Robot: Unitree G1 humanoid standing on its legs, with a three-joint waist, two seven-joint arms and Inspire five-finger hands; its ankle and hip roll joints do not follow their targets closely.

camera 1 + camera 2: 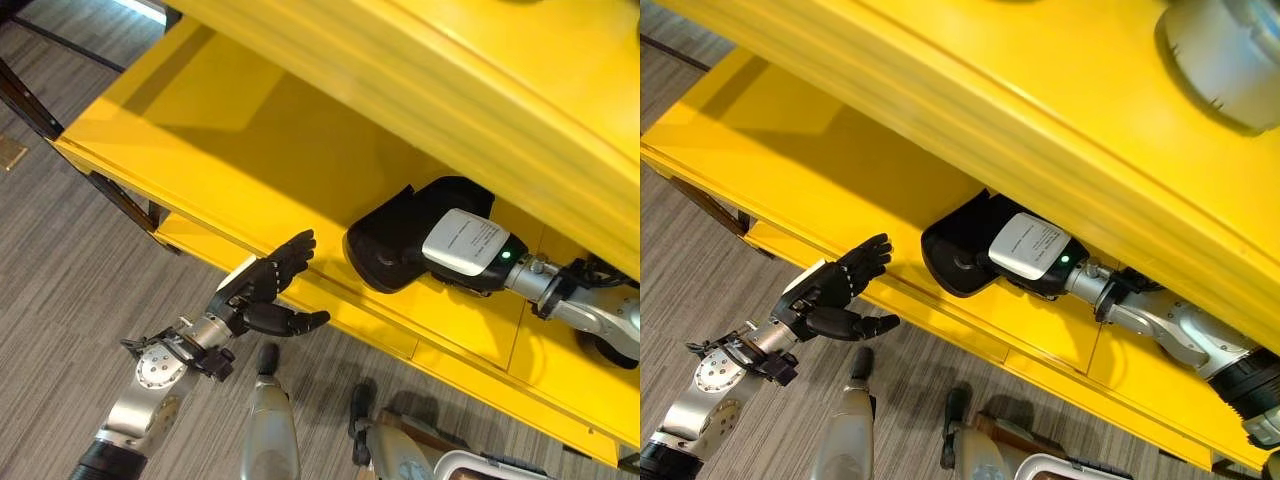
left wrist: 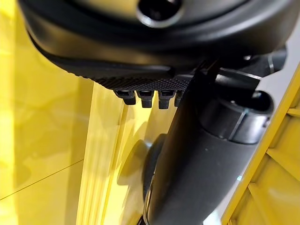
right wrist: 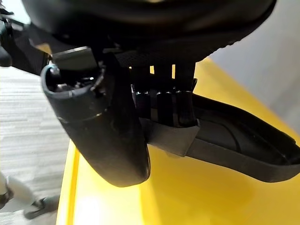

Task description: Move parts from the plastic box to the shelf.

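**Hand and arm posture — both sides**

Left hand (image 1: pixel 262 290) raised on a bent arm, fingers straight, thumb spread, holding nothing. Right arm extended forward — right hand (image 1: pixel 1032 252) palm down, fingers (image 3: pixel 161 108) and thumb (image 3: pixel 112 136) curled round a black part (image 1: pixel 955 250)

Grey wood-grain floor (image 1: pixel 60 270), dark frame legs (image 1: pixel 25 105) at left
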